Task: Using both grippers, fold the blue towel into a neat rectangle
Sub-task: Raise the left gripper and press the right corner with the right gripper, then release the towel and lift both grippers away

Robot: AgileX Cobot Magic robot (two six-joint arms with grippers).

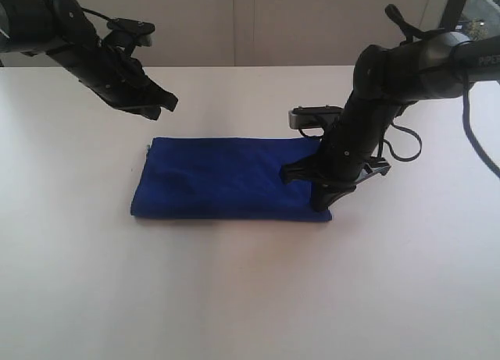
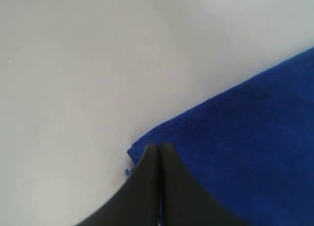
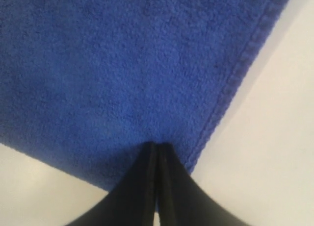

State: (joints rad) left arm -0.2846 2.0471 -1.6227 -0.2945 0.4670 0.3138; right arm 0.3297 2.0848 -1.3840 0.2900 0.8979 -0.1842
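Note:
The blue towel [image 1: 223, 176] lies on the white table as a flat, folded rectangle, long side left to right. My left gripper [image 1: 166, 104] hangs in the air above and behind the towel's far left corner, jaws shut with nothing between them. In the left wrist view its tips [image 2: 159, 146] point at that corner of the towel [image 2: 245, 138]. My right gripper [image 1: 322, 202] is down at the near right corner, jaws pressed together. In the right wrist view its tips [image 3: 158, 145] sit over the towel [image 3: 122, 64] just inside the stitched hem, with no cloth seen between them.
The white table [image 1: 250, 297] stretches bare all round the towel. A pale wall runs along its far edge. The right arm's black cables [image 1: 406, 141] loop beside its wrist, to the right of the towel.

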